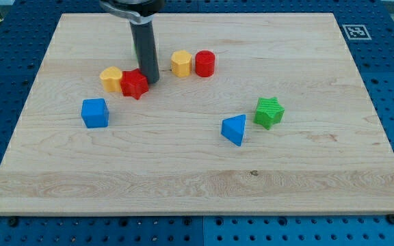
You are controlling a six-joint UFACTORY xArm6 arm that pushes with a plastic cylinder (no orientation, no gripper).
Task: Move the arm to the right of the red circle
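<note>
The red circle (205, 63), a short red cylinder, stands on the wooden board (197, 171) near the view's top middle. A yellow hexagon block (180, 63) stands just to its left. My tip (150, 80) is the lower end of the dark rod, left of both. It sits right beside the red star block (135, 83), at that block's right edge. A yellow heart block (111, 78) lies against the red star's left side.
A blue cube (95, 113) lies at the view's left. A blue triangle block (234, 129) and a green star block (269, 112) lie right of centre. A black-and-white marker (354, 31) is at the board's top right corner.
</note>
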